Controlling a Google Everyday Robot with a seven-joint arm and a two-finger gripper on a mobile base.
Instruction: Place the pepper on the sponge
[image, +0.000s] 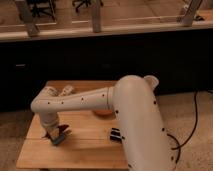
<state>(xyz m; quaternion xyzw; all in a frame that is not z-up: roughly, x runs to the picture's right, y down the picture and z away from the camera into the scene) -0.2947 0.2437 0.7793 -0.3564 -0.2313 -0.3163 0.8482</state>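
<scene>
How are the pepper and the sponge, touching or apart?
Cannot tell. In the camera view the gripper is low over the table, the pepper just above the sponge; their outlines meet, but no contact or gap shows plainly.

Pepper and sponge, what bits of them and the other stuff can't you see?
Camera view:
Pepper: only a red bit shows beside the gripper, low over the table, left front.
Sponge: partly under the gripper.
Bowl: mostly behind the arm.
Black block: right end behind the arm.
</scene>
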